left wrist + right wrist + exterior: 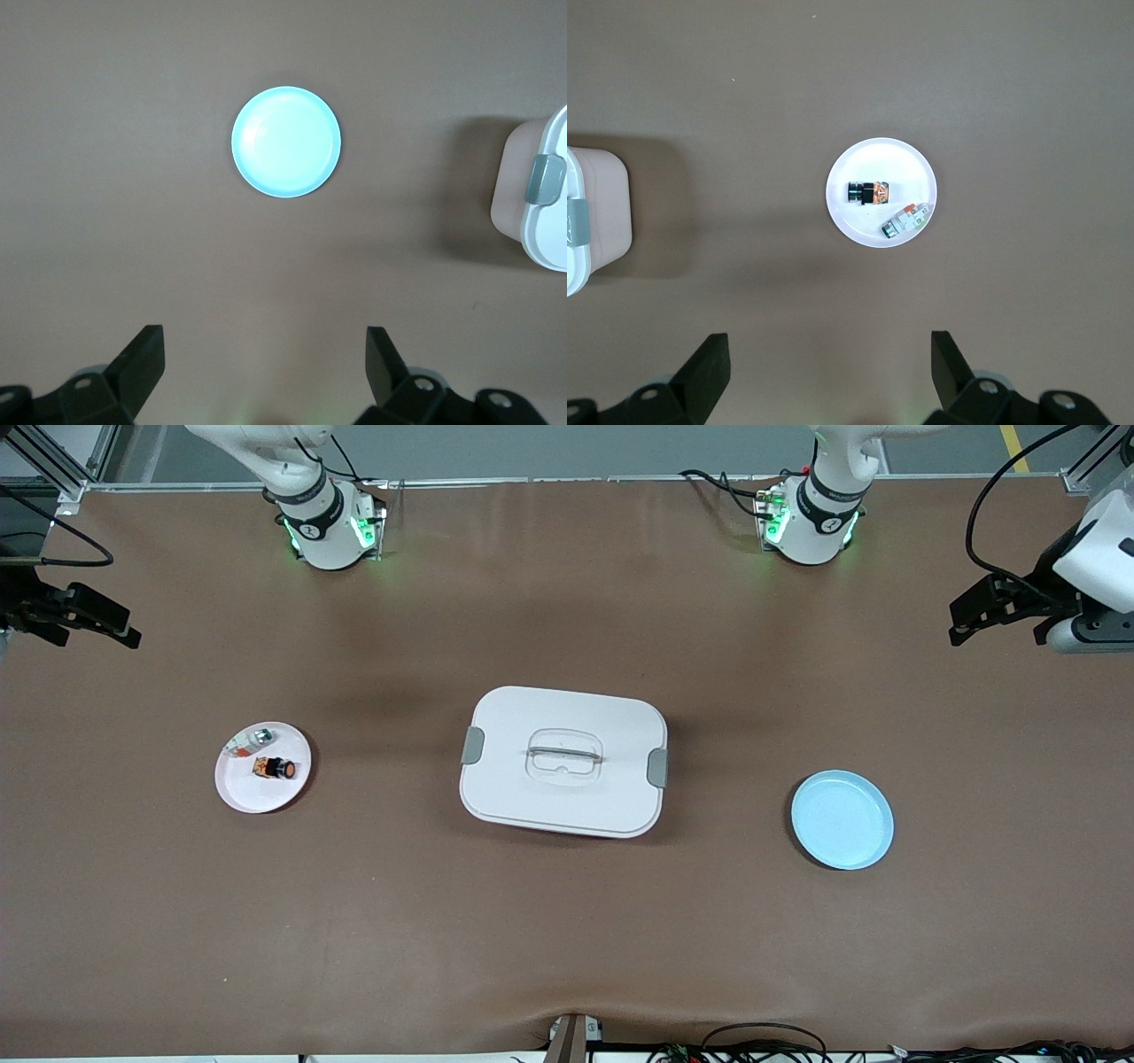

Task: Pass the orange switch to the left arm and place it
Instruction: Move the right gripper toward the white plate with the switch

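Orange switch on its side on pink plate toward right arm's end of table, just beside small silver-green piece, which sits farther from front cam on same plate; touching or not, can't tell. Long axis roughly along table length, orange round end prob. pointing toward the box, though too small in front view to be sure.

Right gripper parked high near table edge at its own end, fingers spread wide, nothing between them. In right wrist view, same gripper looks straight down w/ plate and switch ahead of fingertips, not between them. So a reach out over plate, then descent, needed before any pinch. Jaw line looks about parallel to switch's long axis; wrist turn likely called for to close across the narrow body.

Left gripper waiting at other end, fingers likewise apart and empty, blue plate ahead of it in left wrist view.

Clearly nearer to switch: right arm. Box mid-table, directly between the two plates, so handover path to go up over or around it.
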`<state>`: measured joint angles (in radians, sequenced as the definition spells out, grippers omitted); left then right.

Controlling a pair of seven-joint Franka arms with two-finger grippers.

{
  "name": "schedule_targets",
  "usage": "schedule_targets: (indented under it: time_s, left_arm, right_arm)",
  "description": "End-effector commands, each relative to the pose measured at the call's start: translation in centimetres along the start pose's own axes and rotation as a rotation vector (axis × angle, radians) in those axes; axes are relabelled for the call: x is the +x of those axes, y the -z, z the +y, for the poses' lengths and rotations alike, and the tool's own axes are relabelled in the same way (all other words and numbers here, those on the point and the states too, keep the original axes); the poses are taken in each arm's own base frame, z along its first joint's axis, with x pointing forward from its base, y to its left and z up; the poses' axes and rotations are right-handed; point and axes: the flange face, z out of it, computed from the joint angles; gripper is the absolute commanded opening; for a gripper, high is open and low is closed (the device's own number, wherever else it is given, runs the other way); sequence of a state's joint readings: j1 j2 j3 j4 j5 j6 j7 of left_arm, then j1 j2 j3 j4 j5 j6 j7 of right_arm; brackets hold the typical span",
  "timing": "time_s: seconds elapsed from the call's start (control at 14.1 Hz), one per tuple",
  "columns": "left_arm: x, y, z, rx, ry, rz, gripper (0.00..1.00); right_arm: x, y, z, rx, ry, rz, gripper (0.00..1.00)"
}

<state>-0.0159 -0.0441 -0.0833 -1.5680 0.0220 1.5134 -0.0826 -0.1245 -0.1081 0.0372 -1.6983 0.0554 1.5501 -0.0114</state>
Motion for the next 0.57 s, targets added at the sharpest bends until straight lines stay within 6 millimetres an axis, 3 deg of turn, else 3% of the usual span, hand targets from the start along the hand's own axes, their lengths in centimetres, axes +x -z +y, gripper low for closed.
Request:
schedule_targets:
  time_s: [0.0, 0.21, 0.35, 0.43, 0.5]
  left_arm:
    - [0.3, 0.6, -0.3, -0.017, -0.01, -0.005, 1.0]
    - [0.3, 0.6, -0.2, -0.017, -0.012, -0.005, 1.0]
    - [0.3, 0.6, -0.2, -0.017, -0.012, -0.005, 1.0]
    - [0.3, 0.6, -0.2, -0.017, -0.013, -0.005, 1.0]
    - [0.3, 0.6, -0.2, -0.017, -0.012, -0.005, 1.0]
  right_arm:
    - [-0.3, 0.6, 0.6, 0.001, -0.012, 0.001, 1.0]
    - [0.1, 0.5, 2.2, 0.014, -0.038, -0.009, 1.0]
    - [1.0, -0.7, 2.6, 0.006, -0.039, -0.041, 1.0]
    - [1.4, -1.7, 2.9, 0.011, -0.049, -0.059, 1.0]
    - [3.3, -5.1, 3.3, 0.021, -0.055, -0.124, 1.0]
